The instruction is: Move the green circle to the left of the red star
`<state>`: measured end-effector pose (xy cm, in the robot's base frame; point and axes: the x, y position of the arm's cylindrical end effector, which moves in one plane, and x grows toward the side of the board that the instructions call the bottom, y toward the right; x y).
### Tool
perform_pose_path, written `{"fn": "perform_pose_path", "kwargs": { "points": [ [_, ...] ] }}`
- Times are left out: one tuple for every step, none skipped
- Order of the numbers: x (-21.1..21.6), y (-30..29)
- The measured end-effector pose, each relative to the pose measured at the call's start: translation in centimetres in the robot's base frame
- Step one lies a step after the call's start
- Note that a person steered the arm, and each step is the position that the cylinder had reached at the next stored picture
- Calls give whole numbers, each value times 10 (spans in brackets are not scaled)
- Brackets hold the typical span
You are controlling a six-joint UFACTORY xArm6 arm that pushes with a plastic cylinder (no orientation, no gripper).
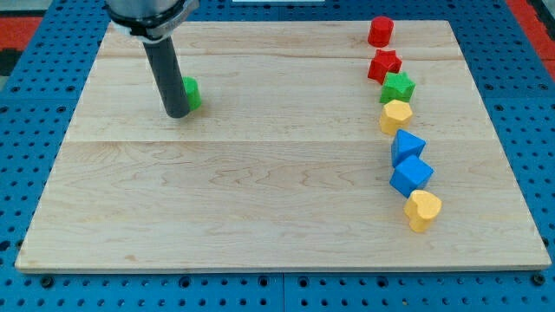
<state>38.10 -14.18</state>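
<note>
**Tip against the green circle, far from the red star**

Where the wooden board (260,182) begins at the view's left, bare wood lies between its edge and my tip (178,113), and the board's top edge is not far above it. There is no gripper on this arm, only the dark rod, so nothing is clasped or released; the rod's lower end rests on the board. The green circle (191,93) sits just to the view's right of my tip and slightly above, touching the rod or nearly so, its left part hidden behind it. Being round, it shows no long axis and no facing direction that I can make out.

To the view's right of my tip a wide stretch of open wood runs across the middle of the board. Well apart on that side stands a curving column of blocks: a red cylinder (380,31) uppermost, then the red star (384,65), a green star (398,87), a yellow block (395,115), two blue blocks (407,146) (410,176), and a yellow heart (422,210) lowest. The red star touches the green star below it. A strip of board remains between this column and the right edge.
</note>
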Motion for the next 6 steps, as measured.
{"fn": "perform_pose_path", "kwargs": {
  "points": [
    [-12,0],
    [-20,-11],
    [-34,-10],
    [-50,10],
    [-63,22],
    [-94,20]
  ]
}}
